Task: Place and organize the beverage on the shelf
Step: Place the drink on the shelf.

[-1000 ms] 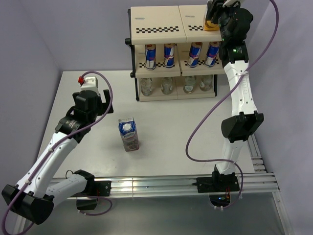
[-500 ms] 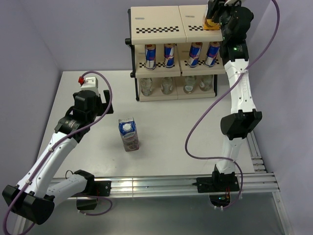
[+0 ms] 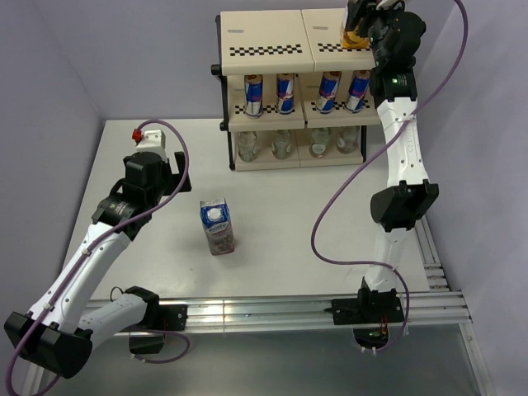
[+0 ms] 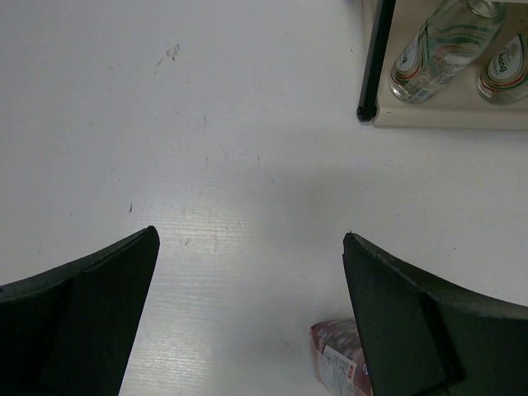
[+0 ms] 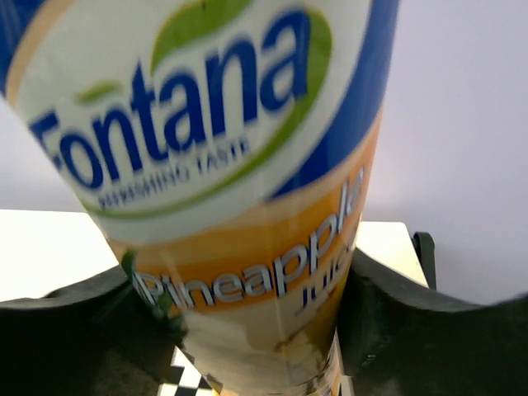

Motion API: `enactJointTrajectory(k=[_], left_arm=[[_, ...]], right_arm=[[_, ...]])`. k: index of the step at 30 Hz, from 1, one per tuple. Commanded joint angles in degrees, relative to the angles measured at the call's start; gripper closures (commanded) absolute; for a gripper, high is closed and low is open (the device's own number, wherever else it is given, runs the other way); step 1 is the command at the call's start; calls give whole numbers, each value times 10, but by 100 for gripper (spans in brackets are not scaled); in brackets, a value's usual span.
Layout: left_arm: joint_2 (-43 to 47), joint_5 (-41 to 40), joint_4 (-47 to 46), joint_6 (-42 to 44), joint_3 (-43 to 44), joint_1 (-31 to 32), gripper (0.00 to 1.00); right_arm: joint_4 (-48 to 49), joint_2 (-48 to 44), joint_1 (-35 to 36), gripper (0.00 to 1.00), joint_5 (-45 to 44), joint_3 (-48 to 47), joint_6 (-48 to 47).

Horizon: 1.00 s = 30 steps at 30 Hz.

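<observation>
The yellow pineapple juice carton (image 3: pixel 355 36) stands at the right end of the shelf's (image 3: pixel 264 43) top board. My right gripper (image 3: pixel 360 23) is shut on it. In the right wrist view the carton (image 5: pixel 247 206) fills the frame, with a dark finger (image 5: pixel 396 322) pressed against each side. The purple carton (image 3: pixel 217 225) stands upright mid-table. My left gripper (image 3: pixel 180 173) hovers open to its upper left, holding nothing. The left wrist view shows that carton's (image 4: pixel 334 360) corner by the right finger. Blue-and-silver cans (image 3: pixel 285 92) line the middle tier. Clear bottles (image 3: pixel 282 143) fill the bottom tier.
The shelf stands against the back wall. Its black leg (image 4: pixel 369 66) and two bottles (image 4: pixel 437 45) show at the left wrist view's top right. A purple cable (image 3: pixel 334 214) loops beside my right arm. An aluminium rail (image 3: pixel 272 309) runs along the near table edge.
My right arm has shifted slightly, its elbow drawing in, while the yellow carton stays on the top board. The left arm and purple carton have not moved.
</observation>
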State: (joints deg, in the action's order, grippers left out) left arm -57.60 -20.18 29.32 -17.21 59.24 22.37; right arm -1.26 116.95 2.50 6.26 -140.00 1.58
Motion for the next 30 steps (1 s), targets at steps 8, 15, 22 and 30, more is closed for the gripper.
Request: enactJointTrajectory(k=[8, 15, 22, 30], left_arm=[[1, 20, -27, 10, -1, -5, 0], [1, 27, -27, 10, -2, -5, 1], [-1, 30, -28, 11, -3, -6, 1], [-5, 35, -27, 12, -3, -6, 0]], right_arm=[[29, 28, -12, 22, 38, -27, -6], [42, 34, -13, 17, 33, -9, 9], [41, 44, -13, 18, 44, -9, 14], [27, 63, -15, 44, 49, -35, 22]])
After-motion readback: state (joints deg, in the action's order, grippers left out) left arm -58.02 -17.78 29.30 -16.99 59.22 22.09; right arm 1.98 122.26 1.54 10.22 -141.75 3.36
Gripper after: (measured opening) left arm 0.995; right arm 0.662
